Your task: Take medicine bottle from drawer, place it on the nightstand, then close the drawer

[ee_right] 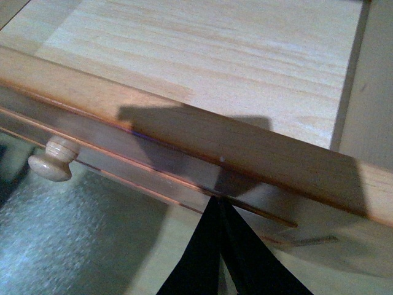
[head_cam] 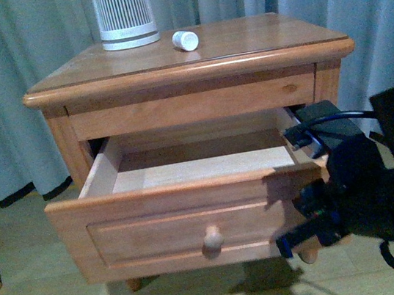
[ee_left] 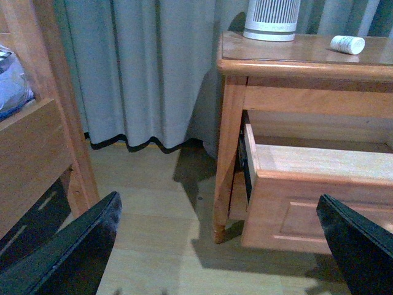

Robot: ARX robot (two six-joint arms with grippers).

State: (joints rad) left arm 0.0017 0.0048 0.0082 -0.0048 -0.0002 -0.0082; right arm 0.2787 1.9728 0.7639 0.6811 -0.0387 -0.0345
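Note:
The medicine bottle (head_cam: 185, 40) lies on its side on the nightstand (head_cam: 256, 46) top, next to the ribbed device; it also shows in the left wrist view (ee_left: 347, 43). The drawer (head_cam: 157, 227) stands pulled out, and what shows of its pale interior (ee_right: 215, 55) is empty. My right gripper (head_cam: 294, 238) is shut, its tips (ee_right: 218, 203) against the drawer front to the right of the knob (head_cam: 212, 238), which also shows in the right wrist view (ee_right: 52, 161). My left gripper (ee_left: 218, 246) is open and empty, low over the floor left of the nightstand, and out of the front view.
A tall white ribbed cylinder (head_cam: 124, 14) stands at the back of the nightstand top. Grey curtains (head_cam: 18, 92) hang behind. Another wooden piece of furniture (ee_left: 37, 141) stands left of my left gripper. The floor (ee_left: 159, 203) is pale wood.

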